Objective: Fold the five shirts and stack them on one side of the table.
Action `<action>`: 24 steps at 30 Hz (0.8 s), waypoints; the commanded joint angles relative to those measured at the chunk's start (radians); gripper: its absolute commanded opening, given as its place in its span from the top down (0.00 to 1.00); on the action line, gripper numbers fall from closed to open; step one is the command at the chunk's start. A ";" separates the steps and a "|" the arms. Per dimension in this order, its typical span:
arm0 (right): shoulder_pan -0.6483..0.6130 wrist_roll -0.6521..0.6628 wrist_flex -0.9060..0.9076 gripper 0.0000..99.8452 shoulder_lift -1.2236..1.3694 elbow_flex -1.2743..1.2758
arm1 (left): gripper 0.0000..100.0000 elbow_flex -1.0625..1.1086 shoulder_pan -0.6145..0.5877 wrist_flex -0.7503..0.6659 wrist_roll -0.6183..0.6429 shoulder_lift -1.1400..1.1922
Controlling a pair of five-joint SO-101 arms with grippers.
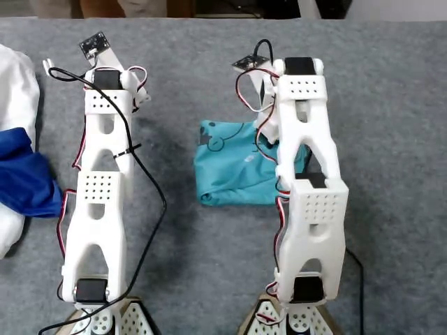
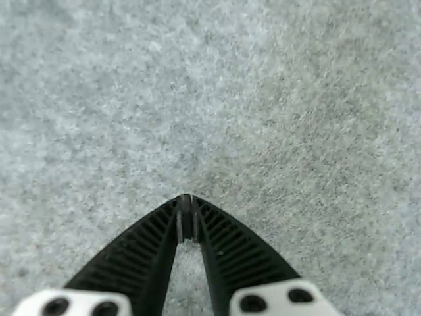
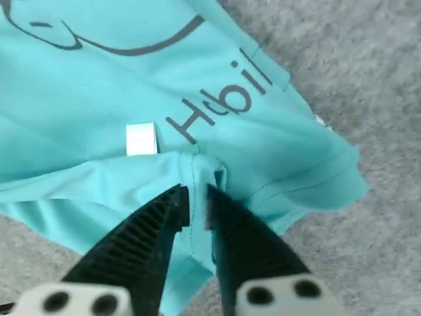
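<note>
Teal, thin and smooth, the teal shirt (image 1: 230, 167) lies mid-counter (image 1: 391, 105) in a rumpled rectangle on coarse grey felt. Ribbed black right fingers (image 3: 151, 230) hover, slightly open, over a stitched fold at its edge, and that arm overlaps its right side. The left fingers (image 2: 145, 250) meet tip to tip above bare felt. A blue shirt (image 1: 24, 174) and a white shirt (image 1: 17, 91) are heaped at the left edge.
</note>
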 commanded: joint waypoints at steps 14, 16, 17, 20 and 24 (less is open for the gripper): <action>0.007 0.000 0.008 0.83 -0.002 -0.031 | 0.98 -0.038 0.011 -0.015 -0.008 -0.031; 0.008 0.000 0.008 0.83 0.002 -0.031 | 0.98 -0.038 0.011 -0.015 -0.008 -0.031; 0.008 0.000 0.008 0.83 0.010 -0.031 | 0.98 -0.038 0.011 -0.015 -0.008 -0.031; 0.004 -0.002 0.008 0.83 0.047 -0.031 | 0.98 -0.038 0.011 -0.015 -0.008 -0.031; -0.001 -0.006 0.008 0.83 0.094 -0.039 | 0.98 -0.038 0.011 -0.015 -0.008 -0.031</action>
